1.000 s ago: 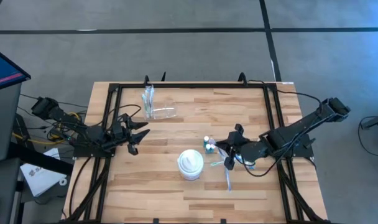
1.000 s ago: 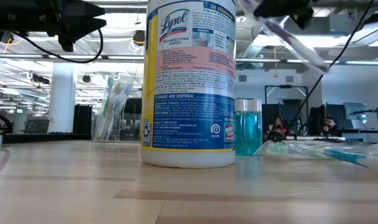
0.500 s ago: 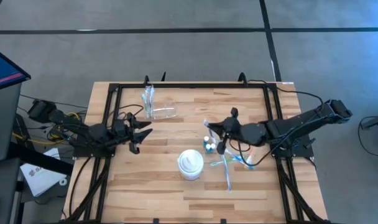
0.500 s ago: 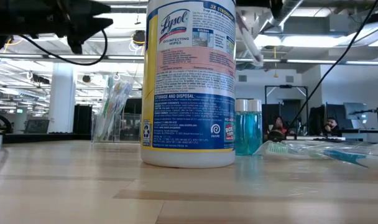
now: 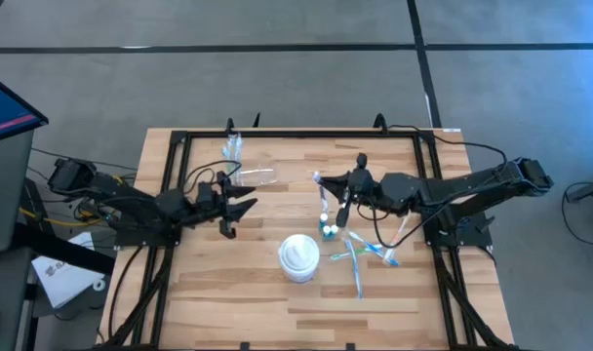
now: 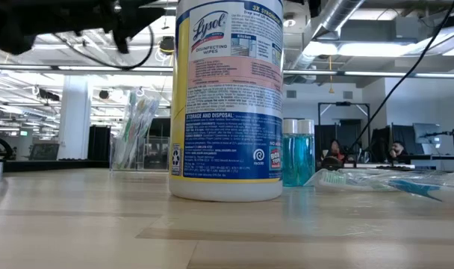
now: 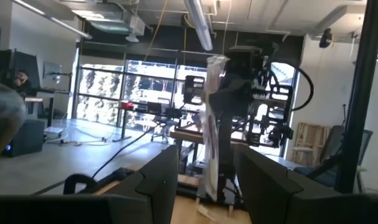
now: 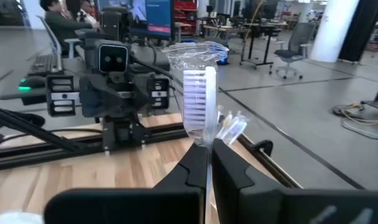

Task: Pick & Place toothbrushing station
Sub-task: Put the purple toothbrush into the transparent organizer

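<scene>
the right gripper point(image 5: 337, 182), clamped on a wrapped toothbrush point(image 5: 322, 194), has moved toward the upright cup point(image 5: 232, 156). low: loose brushes point(image 6: 376, 179) lie beside the wipes tub point(image 6: 228, 97). left gripper point(image 5: 240, 202), spread, has advanced.

The left arm reaches in from the frame's left edge, its gripper point(image 5: 240, 206) at centre-left with fingers point(image 7: 158, 180) spread apart. The right arm stretches from the right edge, its gripper point(image 5: 336, 185) near centre, fingers point(image 8: 195, 165) pinched together.
</scene>
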`<move>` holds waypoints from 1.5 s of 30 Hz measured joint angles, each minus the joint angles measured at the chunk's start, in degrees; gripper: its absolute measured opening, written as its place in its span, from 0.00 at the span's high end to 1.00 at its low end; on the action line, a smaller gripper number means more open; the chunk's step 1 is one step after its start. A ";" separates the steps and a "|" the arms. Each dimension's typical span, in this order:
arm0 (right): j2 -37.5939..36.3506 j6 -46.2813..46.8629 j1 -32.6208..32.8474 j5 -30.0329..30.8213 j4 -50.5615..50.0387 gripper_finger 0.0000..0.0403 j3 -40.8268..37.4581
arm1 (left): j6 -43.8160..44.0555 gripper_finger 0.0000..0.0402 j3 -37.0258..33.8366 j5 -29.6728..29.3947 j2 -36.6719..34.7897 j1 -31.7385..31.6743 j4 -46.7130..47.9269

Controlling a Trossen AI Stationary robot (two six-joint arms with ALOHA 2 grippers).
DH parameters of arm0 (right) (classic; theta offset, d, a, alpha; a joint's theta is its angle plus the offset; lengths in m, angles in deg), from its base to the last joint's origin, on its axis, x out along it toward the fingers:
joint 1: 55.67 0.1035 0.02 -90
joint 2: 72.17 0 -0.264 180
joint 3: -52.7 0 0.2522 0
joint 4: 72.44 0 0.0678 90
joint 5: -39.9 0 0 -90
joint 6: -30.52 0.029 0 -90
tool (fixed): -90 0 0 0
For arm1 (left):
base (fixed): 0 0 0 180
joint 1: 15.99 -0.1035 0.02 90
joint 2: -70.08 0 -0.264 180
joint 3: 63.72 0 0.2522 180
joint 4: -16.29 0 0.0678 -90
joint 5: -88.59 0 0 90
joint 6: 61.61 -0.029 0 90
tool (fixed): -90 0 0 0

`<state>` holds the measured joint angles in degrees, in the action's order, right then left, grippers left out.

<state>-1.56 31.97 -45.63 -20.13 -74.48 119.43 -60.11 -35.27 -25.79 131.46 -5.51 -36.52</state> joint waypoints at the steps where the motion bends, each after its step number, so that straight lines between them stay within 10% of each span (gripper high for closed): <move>1: 0.00 -0.17 -0.34 -0.62 0.60 1.00 0.00 | -0.01 0.62 1.36 1.03 1.28 -0.82 -0.06; 25: 0.02 -3.41 -1.59 -5.59 5.12 1.00 0.00 | 5.17 0.62 23.45 24.64 23.87 -13.96 0.07; 45: 3.70 -3.06 -3.19 -6.14 7.36 1.00 -0.05 | 5.01 0.62 30.80 25.83 29.20 -14.38 4.69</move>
<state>2.13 28.91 -48.82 -26.27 -67.11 119.38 -55.10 -4.47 0.05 160.66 -19.89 -31.83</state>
